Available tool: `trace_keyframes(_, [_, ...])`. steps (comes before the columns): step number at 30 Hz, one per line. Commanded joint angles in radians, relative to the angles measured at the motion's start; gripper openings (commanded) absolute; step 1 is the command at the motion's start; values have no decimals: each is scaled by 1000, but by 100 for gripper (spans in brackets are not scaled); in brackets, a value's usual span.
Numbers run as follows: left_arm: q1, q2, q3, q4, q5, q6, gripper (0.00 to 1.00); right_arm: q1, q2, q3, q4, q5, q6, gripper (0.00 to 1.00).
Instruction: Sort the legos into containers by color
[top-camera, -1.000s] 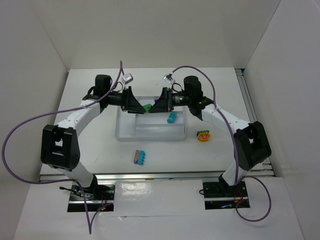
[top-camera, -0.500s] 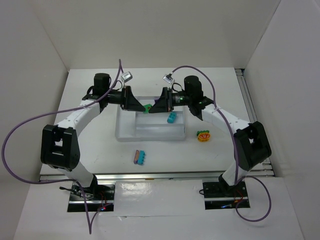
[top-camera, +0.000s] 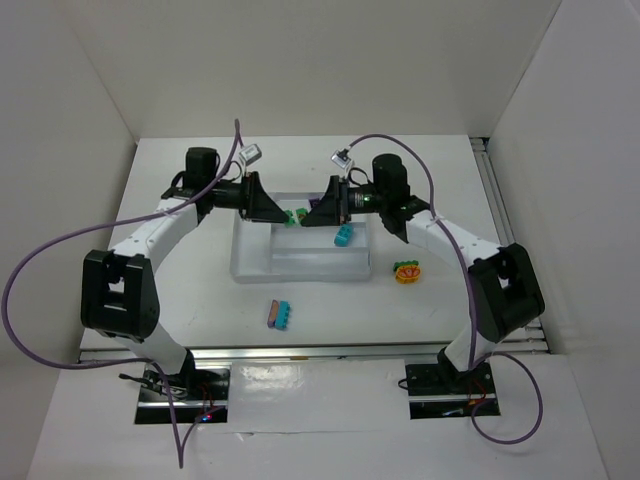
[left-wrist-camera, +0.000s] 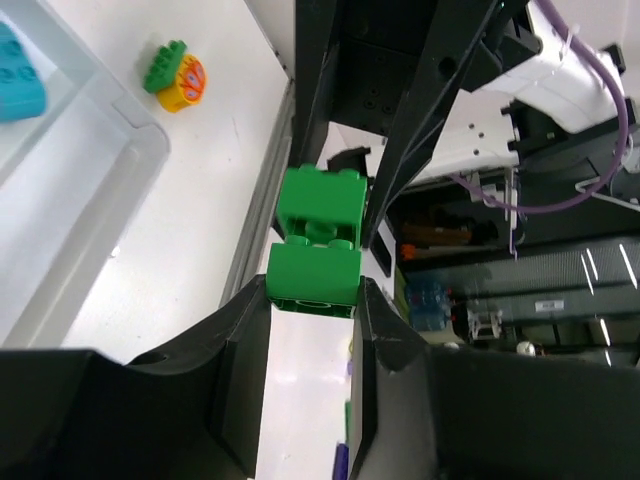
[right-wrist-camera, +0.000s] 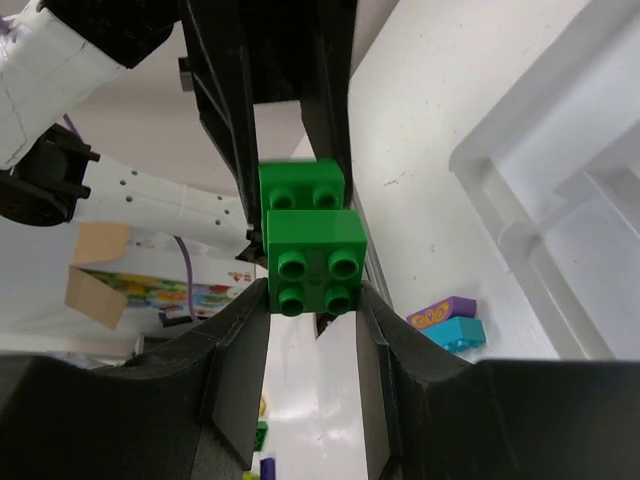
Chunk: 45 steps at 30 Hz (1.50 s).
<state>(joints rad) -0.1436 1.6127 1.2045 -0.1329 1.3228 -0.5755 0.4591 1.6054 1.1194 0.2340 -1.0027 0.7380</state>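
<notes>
Two green legos (top-camera: 294, 215) hang above the back of the tray, end to end between both grippers. My left gripper (top-camera: 278, 213) is shut on one green lego (left-wrist-camera: 313, 275). The other green lego (left-wrist-camera: 322, 203) sits just beyond it, between the right arm's fingers, with studs showing in the narrow seam. My right gripper (top-camera: 313, 212) is shut on its green lego (right-wrist-camera: 312, 265), studs facing the camera. The left-held lego (right-wrist-camera: 300, 185) is right behind it. I cannot tell whether the two are still joined. A cyan lego (top-camera: 343, 236) lies in the containers' tray (top-camera: 300, 270).
An orange-and-green stack (top-camera: 406, 271) lies on the table right of the tray, and shows as an orange-and-green stack (left-wrist-camera: 175, 75) in the left wrist view. A purple-and-cyan stack (top-camera: 280, 314) lies in front of the tray, also a purple-and-cyan stack (right-wrist-camera: 450, 322) in the right wrist view.
My left gripper closed on the near green lego, which my right gripper was holding out. Both grippers shifted slightly apart above the tray.
</notes>
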Motion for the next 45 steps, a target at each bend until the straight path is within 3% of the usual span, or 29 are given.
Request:
trace_keyframes(1, [50, -23, -11, -17, -7, 49, 0, -57, -67, -36, 13, 24, -9, 0])
trace_keyframes(5, [62, -45, -59, -28, -26, 60, 0, -83, -107, -76, -47, 55, -43, 0])
trace_keyframes(8, [62, -45, -88, -43, -48, 60, 0, -83, -116, -76, -168, 123, -118, 0])
trace_keyframes(9, [62, -45, -88, -71, -101, 95, 0, -83, -116, -43, -285, 157, -188, 0])
trace_keyframes(12, [12, 10, -13, -288, -239, 181, 0, -48, -92, 20, -547, 416, -296, 0])
trace_keyframes(15, [-77, 45, 13, -392, -486, 188, 0, -17, -56, 56, -687, 697, -301, 0])
trace_keyframes(16, [-97, 61, 13, -392, -601, 142, 0, -17, -56, 66, -703, 722, -292, 0])
trace_keyframes(20, [-201, 118, 49, -427, -831, 83, 0, 12, -44, 33, -723, 834, -270, 0])
trace_keyframes(30, [-323, 220, 129, -418, -970, 37, 0, 87, 20, 0, -751, 872, -279, 0])
trace_keyframes(35, [-352, 231, 148, -418, -1004, 17, 0, 121, 51, -9, -751, 891, -279, 8])
trace_keyframes(38, [-363, 254, 182, -439, -1014, 17, 0, 121, 73, 2, -740, 891, -279, 21])
trace_keyframes(39, [-373, 254, 194, -460, -1066, 17, 1, 121, 73, 11, -740, 903, -279, 34])
trace_keyframes(40, [-373, 254, 204, -474, -1086, 17, 9, 121, 83, 11, -740, 903, -288, 46])
trace_keyframes(41, [-385, 254, 213, -500, -1102, 17, 34, 121, 83, 29, -752, 903, -289, 54])
trace_keyframes(43, [-386, 254, 227, -516, -1102, 26, 51, 121, 83, 43, -753, 929, -289, 69])
trace_keyframes(44, [-386, 244, 237, -516, -1102, 26, 68, 121, 83, 52, -753, 929, -289, 75])
trace_keyframes(45, [-386, 230, 237, -528, -1114, 26, 74, 121, 83, 63, -766, 938, -289, 78])
